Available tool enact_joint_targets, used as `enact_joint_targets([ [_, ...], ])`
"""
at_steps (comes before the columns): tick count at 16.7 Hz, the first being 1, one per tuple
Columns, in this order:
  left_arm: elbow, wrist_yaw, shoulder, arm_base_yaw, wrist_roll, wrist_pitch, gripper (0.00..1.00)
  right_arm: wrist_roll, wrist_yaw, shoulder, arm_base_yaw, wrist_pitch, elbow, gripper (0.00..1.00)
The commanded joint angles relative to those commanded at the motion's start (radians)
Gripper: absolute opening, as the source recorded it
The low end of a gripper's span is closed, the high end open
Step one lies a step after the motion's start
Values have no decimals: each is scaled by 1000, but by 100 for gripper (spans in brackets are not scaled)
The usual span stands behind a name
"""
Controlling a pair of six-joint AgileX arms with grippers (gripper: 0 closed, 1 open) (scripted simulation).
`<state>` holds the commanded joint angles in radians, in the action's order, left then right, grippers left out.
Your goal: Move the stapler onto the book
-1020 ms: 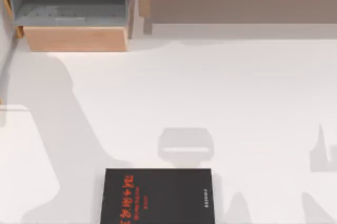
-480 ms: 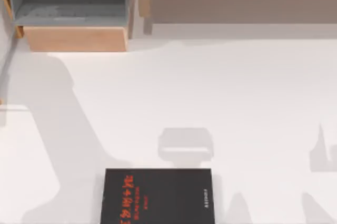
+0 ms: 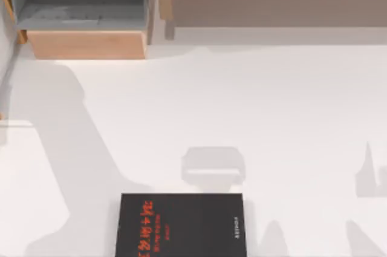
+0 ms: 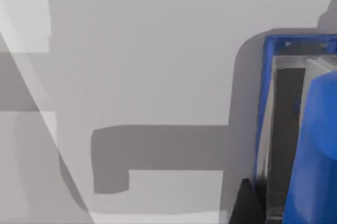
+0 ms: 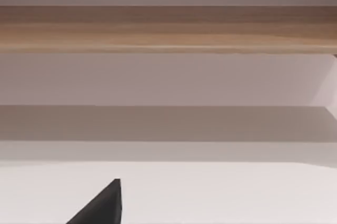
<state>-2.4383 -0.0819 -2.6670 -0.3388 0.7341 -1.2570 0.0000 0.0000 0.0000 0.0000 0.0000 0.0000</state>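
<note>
- The book (image 3: 181,225) lies flat at the bottom centre of the top view, black cover up with red-orange lettering, its lower part cut off by the frame edge. Nothing rests on its visible cover, so the task looks unfinished.
- The stapler (image 4: 300,129) sits at the right edge of the left wrist view, bright blue, with a dark channel and pale metal strip showing between its blue parts. It is very close to that camera, which suggests the left arm is placed right at the stapler to take or carry it.
- A small black corner (image 4: 243,203) shows near the bottom of the left wrist view, just beside the stapler. It may be a finger of the left claw or a corner of the book; which one cannot be told. Whether the left claw is spread, pressed together or pinching the stapler cannot be told either.
- The white table (image 3: 272,118) carries long arm shadows at the left of the top view, consistent with the left arm being the working one.
- The right wrist view faces a wooden shelf (image 5: 168,29) across its upper part. A black wedge (image 5: 102,205) at the bottom left of that view is probably a finger, but the right claw's state cannot be told; the arm looks parked.
</note>
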Motion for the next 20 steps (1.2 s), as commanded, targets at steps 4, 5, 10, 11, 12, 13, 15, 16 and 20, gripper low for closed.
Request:
enact_joint_targets([
  [4,4,1,24,-4,-6,-2,0,0,0,0,0,0,0,100],
  [5,10,6,42,-5,-16,-6,0,0,0,0,0,0,0,100],
  [10,114,48,226,5,-138,-21,0,0,0,0,0,0,0,100],
  [11,140,54,279,18,-172,-19,0,0,0,0,0,0,0,100],
  [12,169,59,335,36,-209,-18,0,0,0,0,0,0,0,100],
  [13,203,62,390,57,-248,-18,0,0,0,0,0,0,0,100],
  [15,285,66,495,114,-335,-25,0,0,0,0,0,0,0,100],
  [16,333,67,542,150,-383,-29,0,0,0,0,0,0,0,100],
  [20,558,66,668,355,-621,-32,0,0,0,0,0,0,0,100],
])
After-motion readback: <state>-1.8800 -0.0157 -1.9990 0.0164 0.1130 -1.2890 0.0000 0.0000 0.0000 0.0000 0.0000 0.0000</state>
